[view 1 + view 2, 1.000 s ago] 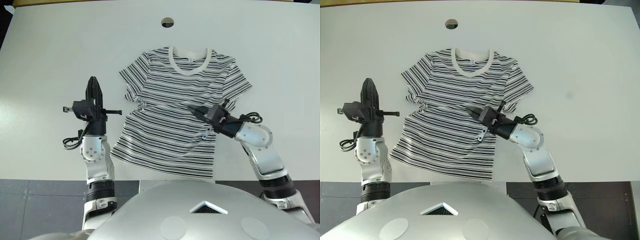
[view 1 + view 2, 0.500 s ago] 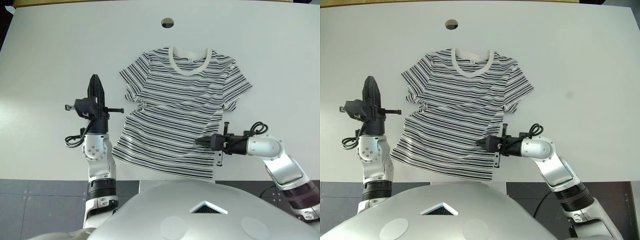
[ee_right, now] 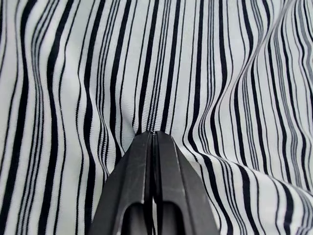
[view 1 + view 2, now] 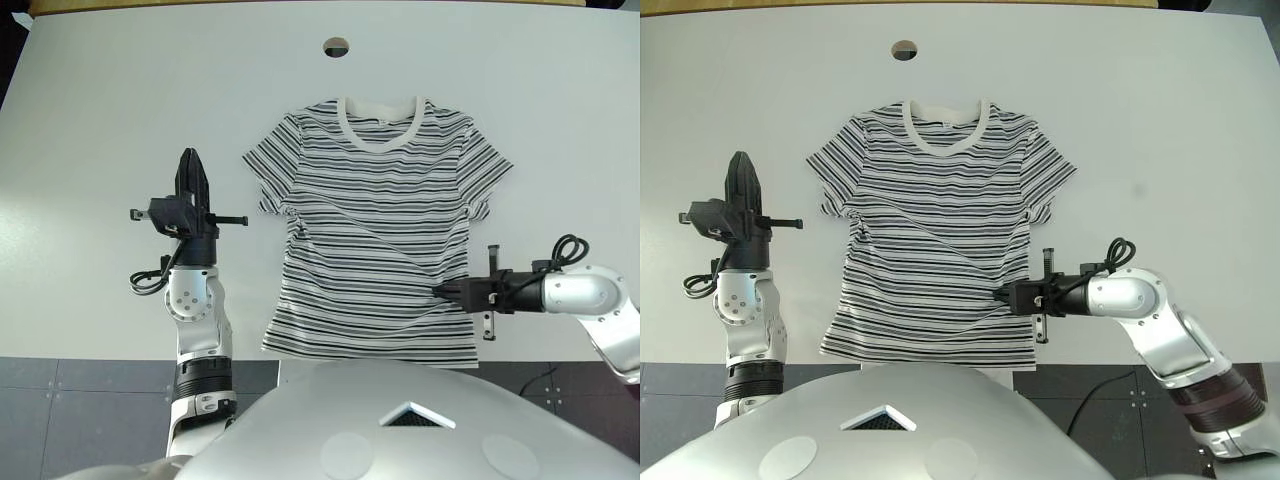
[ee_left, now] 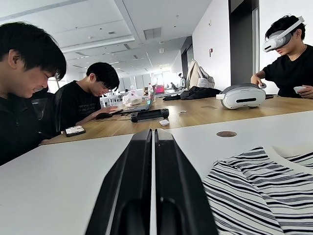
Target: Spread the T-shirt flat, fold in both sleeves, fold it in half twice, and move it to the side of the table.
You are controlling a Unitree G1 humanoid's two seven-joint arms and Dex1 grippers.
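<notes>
Left eye view: our table [image 4: 120, 100], T-shirt [image 4: 380, 230] mid-table, wrinkled.
Our right gripper [image 4: 440, 291] is pressing, closed, on its side fabric; our left gripper [image 4: 188, 158] stands closed, empty, near the sleeve. With one anchor only, we judge a hard pull could drag everything askew.

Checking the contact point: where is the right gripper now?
In the left eye view, the right gripper is pressing, already shut, on the T-shirt near its right side edge, just above the hem.
</notes>
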